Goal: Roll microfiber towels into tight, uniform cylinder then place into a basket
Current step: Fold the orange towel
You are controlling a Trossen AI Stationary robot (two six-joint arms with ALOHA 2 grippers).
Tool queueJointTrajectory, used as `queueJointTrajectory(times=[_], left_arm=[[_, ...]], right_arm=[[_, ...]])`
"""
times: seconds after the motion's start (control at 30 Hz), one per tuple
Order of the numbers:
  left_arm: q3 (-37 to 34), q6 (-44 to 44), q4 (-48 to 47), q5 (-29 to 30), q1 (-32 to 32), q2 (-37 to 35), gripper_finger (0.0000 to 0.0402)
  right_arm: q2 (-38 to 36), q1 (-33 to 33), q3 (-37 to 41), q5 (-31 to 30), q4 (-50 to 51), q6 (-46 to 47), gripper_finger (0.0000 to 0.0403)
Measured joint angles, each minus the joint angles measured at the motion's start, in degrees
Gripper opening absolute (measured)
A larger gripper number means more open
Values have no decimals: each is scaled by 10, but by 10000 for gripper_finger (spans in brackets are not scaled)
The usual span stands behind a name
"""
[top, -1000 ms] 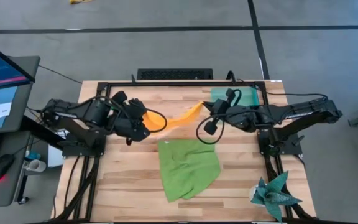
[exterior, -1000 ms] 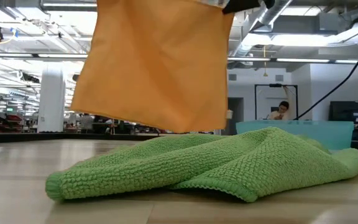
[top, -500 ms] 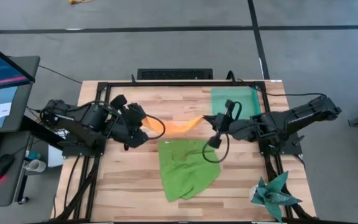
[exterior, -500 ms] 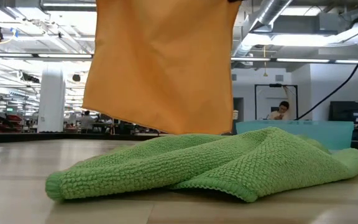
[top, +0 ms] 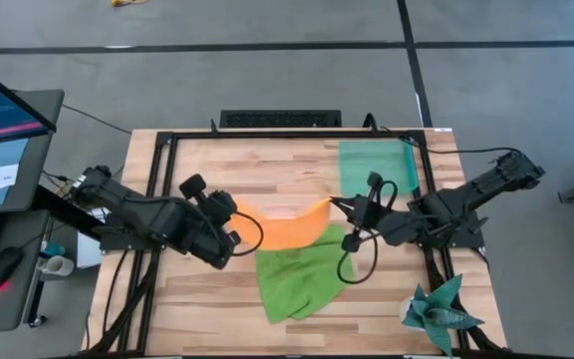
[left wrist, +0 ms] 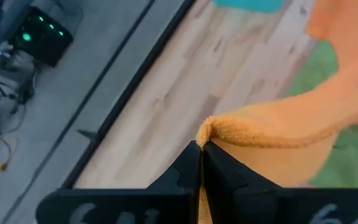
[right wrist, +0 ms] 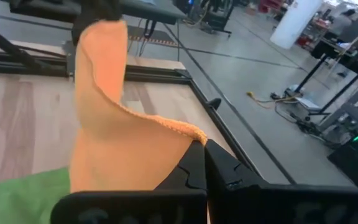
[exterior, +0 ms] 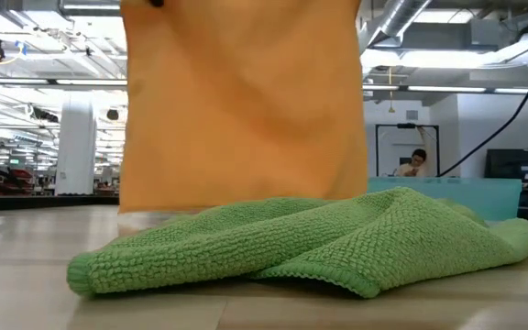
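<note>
The orange towel (top: pixel 289 227) hangs spread between my two grippers, over the far part of the crumpled lime green towel (top: pixel 302 277). In the low view the orange towel (exterior: pixel 246 110) reaches down to about table level behind the green towel (exterior: pixel 319 243). My left gripper (top: pixel 237 221) is shut on one upper corner and my right gripper (top: pixel 332 205) on the other. The teal-green basket (top: pixel 377 165) stands at the far right of the table, and its wall shows in the low view (exterior: pixel 456 194). My left gripper pinches an upper corner of the orange towel (left wrist: pixel 209 127) between its two fingertips. The corner is bunched there, and the cloth sags away toward the other arm. My right gripper pinches the opposite upper corner (right wrist: pixel 191 134) between its two fingertips. The towel hangs below, its top edge slack between the two holds.
A dark teal spiky star-shaped plant stands at the table's near right corner. A black metal frame (top: pixel 267 135) runs along the table's far and side edges. Bare wood lies left of the green towel (top: pixel 197 289).
Both grippers have gone toward the table's near edge with the orange towel, the left one also down. The towel now hangs lower, over the green towel's far part, and its bottom edge has dropped from clear of the green towel to about table level.
</note>
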State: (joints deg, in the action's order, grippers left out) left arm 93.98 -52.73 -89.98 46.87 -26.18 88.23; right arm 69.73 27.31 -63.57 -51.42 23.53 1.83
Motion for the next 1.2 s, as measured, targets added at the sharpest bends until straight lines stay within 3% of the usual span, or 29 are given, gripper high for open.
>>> queueJointTrajectory(times=[0.17, 0.3, 0.57, 0.7, 0.87, 1.07, 1.2], left_arm=[[-1, -15, 0, -10, -21, 0, 2], [0, 7, 0, 7, -12, -9, 2], [-4, 105, 0, 31, 133, -11, 2], [-19, 153, 2, 22, 230, -10, 2], [-103, 203, 23, 18, 334, -9, 2], [-219, 318, 176, -9, 416, -9, 2], [-266, 399, 275, -13, 456, -9, 2]], right_arm=[[0, 15, 0, -60, -9, 1, 8], [0, -10, 0, -93, -17, -8, 5], [40, -193, 1, -93, -10, -18, 5], [90, -283, 1, -10, 2, -18, 6], [147, -363, 0, 73, -7, -37, 5], [199, -428, 0, 163, -47, -73, 5], [235, -452, 0, 174, -82, -99, 5]])
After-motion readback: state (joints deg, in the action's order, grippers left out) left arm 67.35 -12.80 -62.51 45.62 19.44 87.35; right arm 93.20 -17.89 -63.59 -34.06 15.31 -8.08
